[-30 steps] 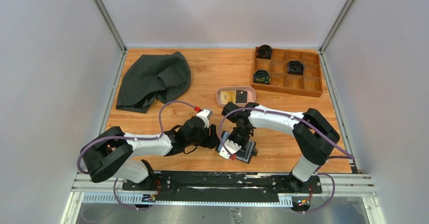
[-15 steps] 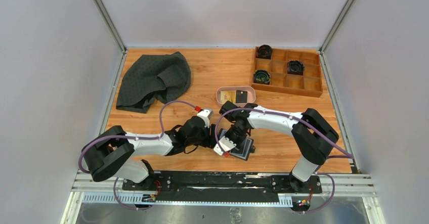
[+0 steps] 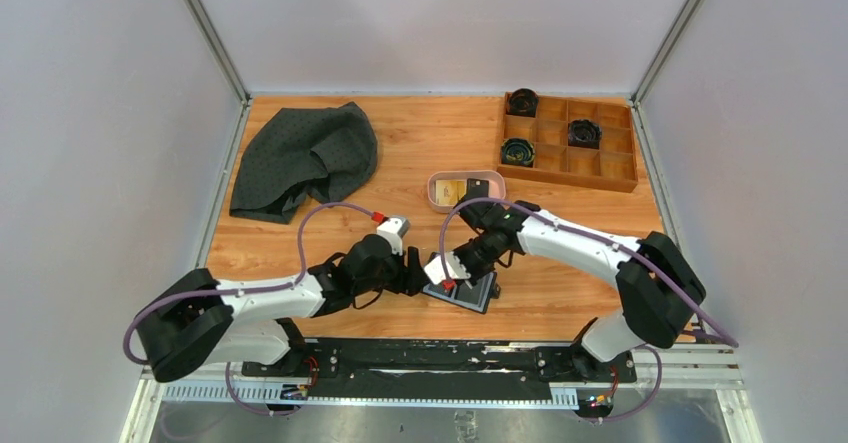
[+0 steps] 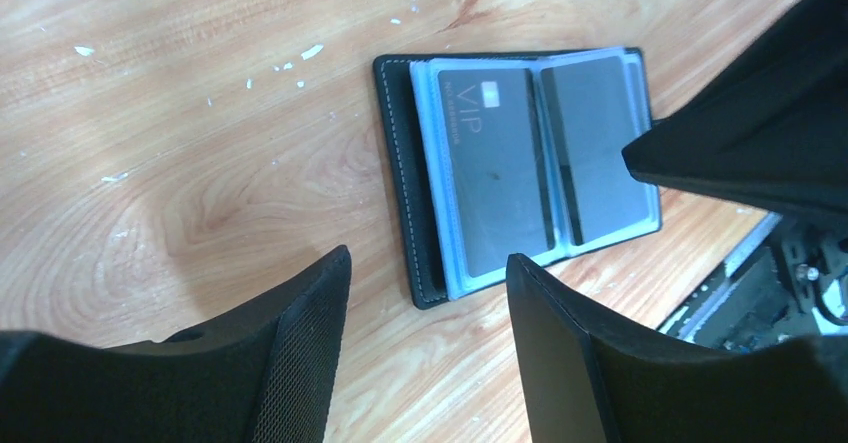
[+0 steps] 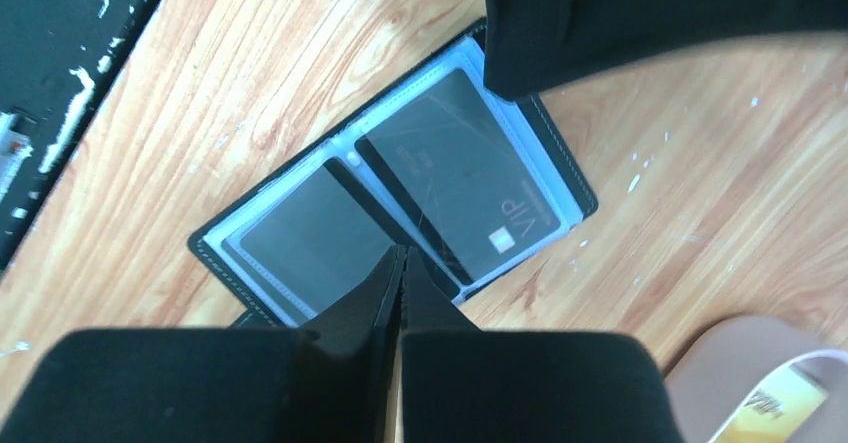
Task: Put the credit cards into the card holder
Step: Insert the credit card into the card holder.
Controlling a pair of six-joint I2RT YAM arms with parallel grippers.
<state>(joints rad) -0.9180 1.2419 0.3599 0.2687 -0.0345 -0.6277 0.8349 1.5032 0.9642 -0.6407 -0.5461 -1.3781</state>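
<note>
The card holder (image 3: 470, 293) lies open on the wood near the table's front edge. In the left wrist view, the card holder (image 4: 405, 193) has a black VIP card (image 4: 495, 178) in one clear pocket and a grey card (image 4: 600, 153) in the other. My left gripper (image 4: 428, 298) is open and empty, just short of the holder's edge. My right gripper (image 5: 401, 255) is shut with nothing between the jaws, its tips over the holder's (image 5: 230, 253) middle fold. A gold card (image 3: 452, 190) and a black card (image 3: 478, 191) lie in the pinkish tray (image 3: 431, 191).
A wooden compartment box (image 3: 550, 141) with dark round items stands at the back right. A dark crumpled cloth (image 3: 305, 158) lies at the back left. The two grippers, left (image 3: 420, 278) and right (image 3: 452, 281), are close together by the holder.
My right wrist has risen a little and turned above the holder, and its elbow has moved right. The holder has shifted slightly left. My left arm has drawn back a little.
</note>
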